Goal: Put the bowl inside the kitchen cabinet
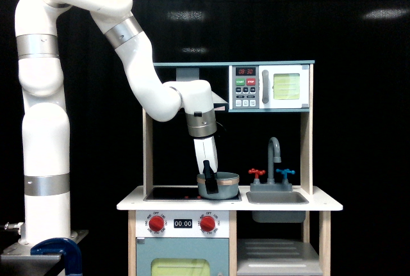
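The grey-blue bowl (221, 186) with a tan rim sits upright on the countertop, beside the sink. The kitchen cabinet (277, 250), doorless, lies below the sink at the lower right.

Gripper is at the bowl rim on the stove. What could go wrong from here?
The gripper holds only the near rim of the bowl, so it may tilt or slip when lifted. The countertop lies between the bowl and the kitchen cabinet below; the counter edge could snag it.
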Robot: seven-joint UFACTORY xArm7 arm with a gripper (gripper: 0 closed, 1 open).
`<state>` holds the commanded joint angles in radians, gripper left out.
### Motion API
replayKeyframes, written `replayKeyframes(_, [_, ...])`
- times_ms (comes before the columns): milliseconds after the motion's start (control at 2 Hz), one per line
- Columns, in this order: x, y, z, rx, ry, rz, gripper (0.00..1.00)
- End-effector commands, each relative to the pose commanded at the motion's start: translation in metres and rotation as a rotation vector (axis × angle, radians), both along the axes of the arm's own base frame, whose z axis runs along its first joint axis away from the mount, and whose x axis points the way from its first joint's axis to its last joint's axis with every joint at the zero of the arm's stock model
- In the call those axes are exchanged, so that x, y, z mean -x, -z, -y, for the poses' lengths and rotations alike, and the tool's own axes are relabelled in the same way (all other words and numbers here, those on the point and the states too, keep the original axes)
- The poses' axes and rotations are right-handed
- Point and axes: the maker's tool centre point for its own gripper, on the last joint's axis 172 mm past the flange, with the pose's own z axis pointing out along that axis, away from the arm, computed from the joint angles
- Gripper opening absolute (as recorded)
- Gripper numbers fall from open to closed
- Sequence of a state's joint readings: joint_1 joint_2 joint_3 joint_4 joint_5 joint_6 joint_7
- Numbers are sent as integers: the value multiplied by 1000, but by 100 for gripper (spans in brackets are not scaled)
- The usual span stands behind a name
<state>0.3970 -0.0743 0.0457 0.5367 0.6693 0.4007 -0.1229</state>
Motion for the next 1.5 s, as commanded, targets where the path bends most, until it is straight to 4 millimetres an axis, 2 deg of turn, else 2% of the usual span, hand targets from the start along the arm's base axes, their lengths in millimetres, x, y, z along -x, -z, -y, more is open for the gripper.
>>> replayKeyframes(500, [-2,-6,-7,0,0,0,0])
replayKeyframes(1000, [-6,-35,67,0,0,0,0])
replayKeyframes(1500, [-6,-6,195,0,0,0,0])
